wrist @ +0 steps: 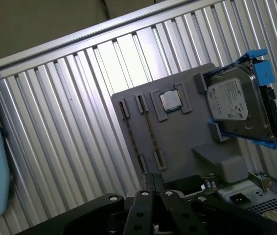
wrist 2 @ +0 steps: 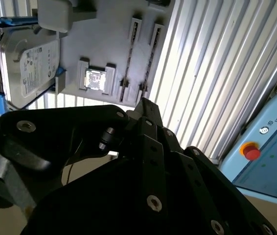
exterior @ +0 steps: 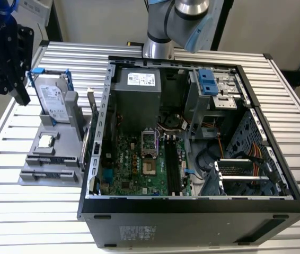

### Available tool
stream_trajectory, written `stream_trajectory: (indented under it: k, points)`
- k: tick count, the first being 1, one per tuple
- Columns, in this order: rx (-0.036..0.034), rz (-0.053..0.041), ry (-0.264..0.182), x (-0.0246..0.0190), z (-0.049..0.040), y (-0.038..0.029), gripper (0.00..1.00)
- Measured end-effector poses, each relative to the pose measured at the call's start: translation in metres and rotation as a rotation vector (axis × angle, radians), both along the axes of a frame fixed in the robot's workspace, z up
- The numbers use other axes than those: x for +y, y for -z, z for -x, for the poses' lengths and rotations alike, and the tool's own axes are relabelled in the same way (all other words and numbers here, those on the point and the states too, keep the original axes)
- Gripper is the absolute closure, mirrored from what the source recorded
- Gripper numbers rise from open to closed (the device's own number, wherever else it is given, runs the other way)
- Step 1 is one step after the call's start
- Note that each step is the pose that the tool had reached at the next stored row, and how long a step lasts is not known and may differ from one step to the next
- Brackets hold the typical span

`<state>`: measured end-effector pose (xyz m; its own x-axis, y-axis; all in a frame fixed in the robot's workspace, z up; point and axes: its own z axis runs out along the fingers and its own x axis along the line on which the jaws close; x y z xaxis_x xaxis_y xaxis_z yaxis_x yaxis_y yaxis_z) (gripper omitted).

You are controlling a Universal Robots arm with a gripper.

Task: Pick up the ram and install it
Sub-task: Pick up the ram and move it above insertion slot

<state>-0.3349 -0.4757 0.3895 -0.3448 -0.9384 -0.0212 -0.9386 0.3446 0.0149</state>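
The ram [wrist: 149, 131] is standing on its thin edge in a gray fixture [wrist: 177, 139], showing in the first wrist view as a narrow dark line running between two small slotted holders. A second pair of holders is lying just beside it. The same fixture is carrying a square processor chip [wrist: 169, 100] in a shallow pocket near the ram. Past the chip, a silver hard drive [wrist: 236, 105] is leaning in a blue bracket [wrist: 261, 58] against a raised gray block.

The end effector [wrist: 152, 177] is hanging above the fixture with its black fingers drawn together at the tips, and it is not touching the ram. In the exterior view it is sitting at the exterior view's left, close to the hard drive.

The fixture is resting on a ribbed aluminium bench [wrist: 65, 122], just beside an open computer case [exterior: 192, 203] lying on its side. The case is holding a green motherboard [exterior: 134, 164] with black memory slots [exterior: 172, 166] along the board's edge on the exterior view's right. It is also holding a gray power supply [exterior: 137, 98] and a drive cage [exterior: 219, 98] with a blue latch
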Motion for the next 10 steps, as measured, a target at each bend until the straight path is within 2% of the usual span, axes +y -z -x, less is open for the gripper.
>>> stream_trajectory:
  k: [10]
  points:
    - [-0.0001,-0.0001,-0.022,0.0000,-0.0008,0.0001,1.00]
